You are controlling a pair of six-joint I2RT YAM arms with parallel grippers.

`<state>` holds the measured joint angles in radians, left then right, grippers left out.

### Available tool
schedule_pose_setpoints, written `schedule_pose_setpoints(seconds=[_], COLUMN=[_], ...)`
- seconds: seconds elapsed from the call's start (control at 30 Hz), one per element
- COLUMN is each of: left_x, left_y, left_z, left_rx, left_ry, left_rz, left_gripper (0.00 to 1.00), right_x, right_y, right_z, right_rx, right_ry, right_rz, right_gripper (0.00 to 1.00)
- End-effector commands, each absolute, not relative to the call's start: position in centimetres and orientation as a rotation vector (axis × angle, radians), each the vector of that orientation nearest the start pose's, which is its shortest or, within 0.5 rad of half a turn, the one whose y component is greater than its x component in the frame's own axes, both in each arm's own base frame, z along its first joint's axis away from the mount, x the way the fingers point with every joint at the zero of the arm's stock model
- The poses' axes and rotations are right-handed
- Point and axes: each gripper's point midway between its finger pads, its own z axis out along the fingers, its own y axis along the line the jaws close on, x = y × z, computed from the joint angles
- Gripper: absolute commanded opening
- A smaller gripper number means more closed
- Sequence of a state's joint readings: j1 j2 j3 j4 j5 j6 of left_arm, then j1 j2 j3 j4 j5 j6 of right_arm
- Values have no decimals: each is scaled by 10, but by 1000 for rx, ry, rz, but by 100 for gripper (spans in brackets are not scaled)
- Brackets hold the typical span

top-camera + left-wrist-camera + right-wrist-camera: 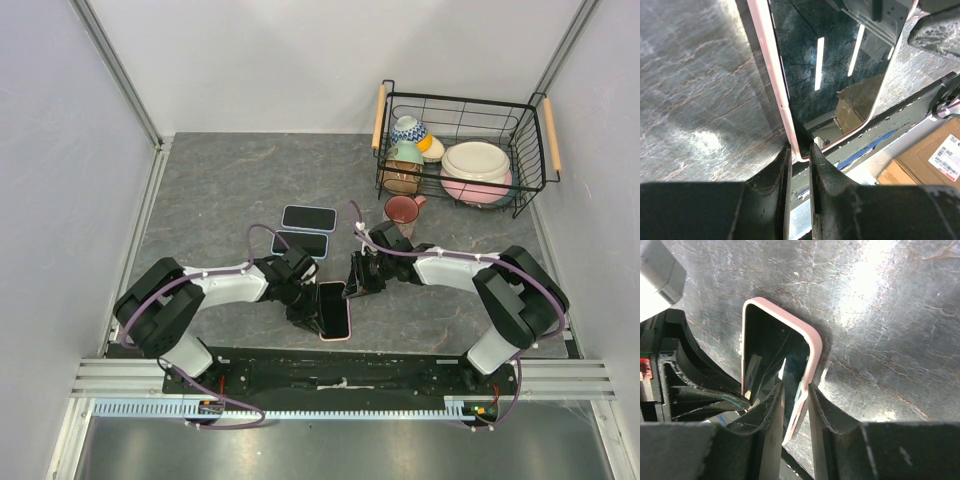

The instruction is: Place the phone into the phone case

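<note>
Near desk edge, overhead view: phone (335, 305) flat and screen up inside pink phone case (337, 337), between both arms; near lip of desk (220, 190) just beside its lower end.
Overhead, contact: left hand (305, 312) against left long side, right hand (356, 282) at far end on right side; both touching the case.
Left wrist, grip: left hand (800, 152) narrow, pinched on pink rim of phone case (771, 65) at a corner; phone (830, 75) glass dark and reflective.
Left wrist, seating: full seating at that corner not possible to tell.
Left wrist, hazard: outward pull liable to peel the soft rim back and unseat the phone; push toward near lip liable to send everything off the desk.
Right wrist, grip: right hand (794, 390) narrow, part open astride one side of phone case (812, 340).
Right wrist, hazard: squeeze uneven against the opposite hand likely to twist or lift the case; sideways release liable to drag it.
</note>
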<state>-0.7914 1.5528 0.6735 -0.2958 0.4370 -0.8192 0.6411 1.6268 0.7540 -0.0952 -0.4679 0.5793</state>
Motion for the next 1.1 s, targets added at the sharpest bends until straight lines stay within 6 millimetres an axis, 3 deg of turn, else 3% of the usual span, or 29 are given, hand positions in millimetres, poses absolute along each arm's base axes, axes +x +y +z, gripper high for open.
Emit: schedule_pose_setpoints(seconds=[0.0, 0.37, 0.53, 0.63, 0.67, 0.83, 0.87, 0.93, 0.97, 1.07], left_x=[218, 227, 227, 230, 232, 234, 231, 228, 226, 221], left_y=[-297, -262, -243, -234, -227, -214, -211, -208, -205, -200], left_z=[26, 38, 45, 61, 72, 118, 134, 147, 166, 184], left_rx=[117, 83, 76, 70, 56, 57, 71, 82, 85, 101], left_ry=[2670, 2619, 2591, 2528, 2477, 2268, 2199, 2132, 2055, 1966], left_rz=[-846, -713, -636, -607, -598, -643, -677, -709, -742, -775], left_gripper=[16, 20, 31, 34, 36, 62, 71, 78, 86, 93], right_x=[218, 227, 229, 233, 235, 240, 241, 243, 245, 247], right_y=[281, 263, 263, 261, 259, 253, 252, 249, 248, 244], right_z=[41, 47, 58, 70, 73, 103, 107, 122, 127, 149], right_rx=[-305, -298, -310, -319, -319, -326, -325, -320, -321, -310], right_ry=[2655, 2622, 2584, 2536, 2522, 2403, 2383, 2323, 2297, 2214], right_rz=[1010, 872, 870, 862, 845, 836, 827, 830, 824, 824], right_gripper=[33, 42, 54, 66, 74, 96, 98, 98, 98, 98])
